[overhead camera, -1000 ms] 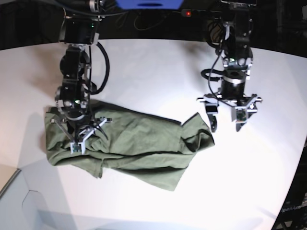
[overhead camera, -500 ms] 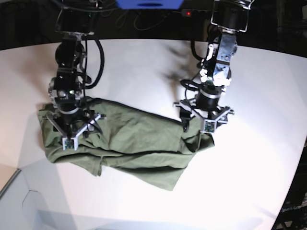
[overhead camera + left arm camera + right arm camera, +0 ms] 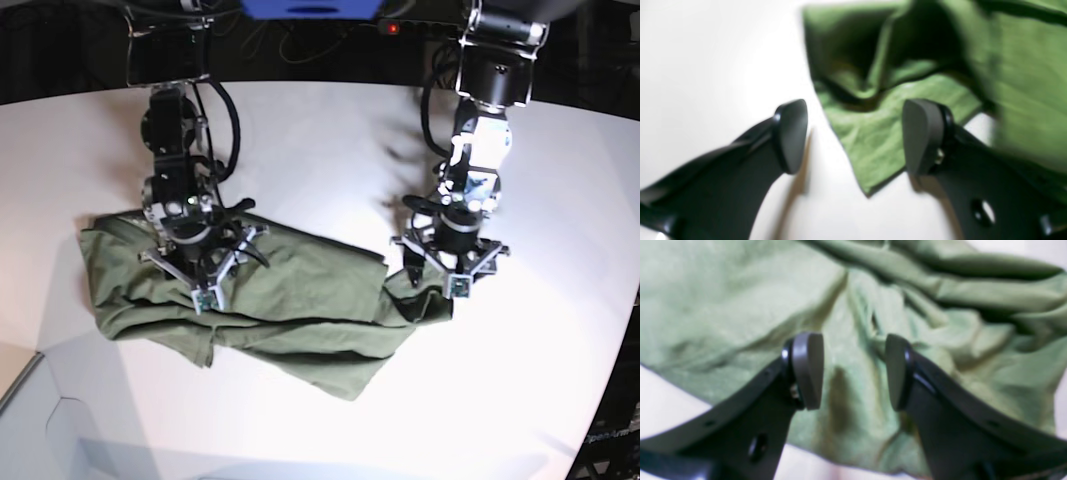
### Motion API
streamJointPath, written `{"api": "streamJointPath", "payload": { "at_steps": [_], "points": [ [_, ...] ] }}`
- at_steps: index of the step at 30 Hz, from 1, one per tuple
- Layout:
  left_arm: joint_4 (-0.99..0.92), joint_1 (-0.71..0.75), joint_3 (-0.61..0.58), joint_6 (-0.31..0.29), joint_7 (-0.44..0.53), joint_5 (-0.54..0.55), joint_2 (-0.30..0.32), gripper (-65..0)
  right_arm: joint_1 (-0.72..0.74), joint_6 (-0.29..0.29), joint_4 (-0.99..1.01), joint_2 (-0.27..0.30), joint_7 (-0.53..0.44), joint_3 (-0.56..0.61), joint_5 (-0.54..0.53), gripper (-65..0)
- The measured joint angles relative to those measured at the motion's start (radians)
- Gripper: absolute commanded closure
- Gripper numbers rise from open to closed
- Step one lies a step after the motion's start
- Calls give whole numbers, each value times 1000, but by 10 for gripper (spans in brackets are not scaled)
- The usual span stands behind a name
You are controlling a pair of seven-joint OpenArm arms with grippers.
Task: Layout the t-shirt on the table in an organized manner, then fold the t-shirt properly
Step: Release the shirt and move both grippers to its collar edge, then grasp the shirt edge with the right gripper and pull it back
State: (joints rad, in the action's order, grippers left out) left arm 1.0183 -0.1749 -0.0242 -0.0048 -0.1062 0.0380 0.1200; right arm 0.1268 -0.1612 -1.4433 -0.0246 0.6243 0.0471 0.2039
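Blur softens both wrist views, so you cannot read the cloth's seams, and neither one lets you say which part of the garment is which. The t-shirt [image 3: 270, 310] lies crumpled in a long heap across the middle of the tabletop [image 3: 330, 140], its folds overlapping so that the sleeves and collar are hard to pick out from the base view; part of the cloth is hidden under each arm. In the left wrist view the shirt runs off the top and right edges, and only a pointed corner of it [image 3: 870, 146] shows clearly against the white surface. Your left claw [image 3: 853, 136] is spread wide, one fingertip [image 3: 791, 133] over bare tabletop and the other over the cloth, with that corner lying between them; nothing is pinched, and you cannot tell whether the tips touch the surface. Your right claw [image 3: 855, 370] is also spread, hanging over a wrinkled ridge of the shirt near its other end, the cloth filling nearly the whole wrist view. Nothing is caught between its pads [image 3: 808, 370], and whether they touch the fabric beneath is not clear.
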Motion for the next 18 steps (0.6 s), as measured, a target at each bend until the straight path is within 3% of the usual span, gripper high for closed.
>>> {"api": "streamJointPath", "payload": {
  "at_steps": [6, 10, 15, 18],
  "points": [
    [-15, -10, 144, -2, -14, -5, 7, -429, 27, 0, 90, -6, -8, -2, 2, -305],
    [-30, -39, 189, -2, -17, -4, 45, -429, 1, 0, 105, -21, -13, 11, 0, -303],
    [-31, -47, 192, 2, -25, -4, 83, -429, -132, 1, -24, -9, -24, 97, 5, -303],
    [-26, -64, 188, -6, -14, -3, 101, -429, -247, 0, -147, 34, -2, 175, 3, -303]
  ]
}}
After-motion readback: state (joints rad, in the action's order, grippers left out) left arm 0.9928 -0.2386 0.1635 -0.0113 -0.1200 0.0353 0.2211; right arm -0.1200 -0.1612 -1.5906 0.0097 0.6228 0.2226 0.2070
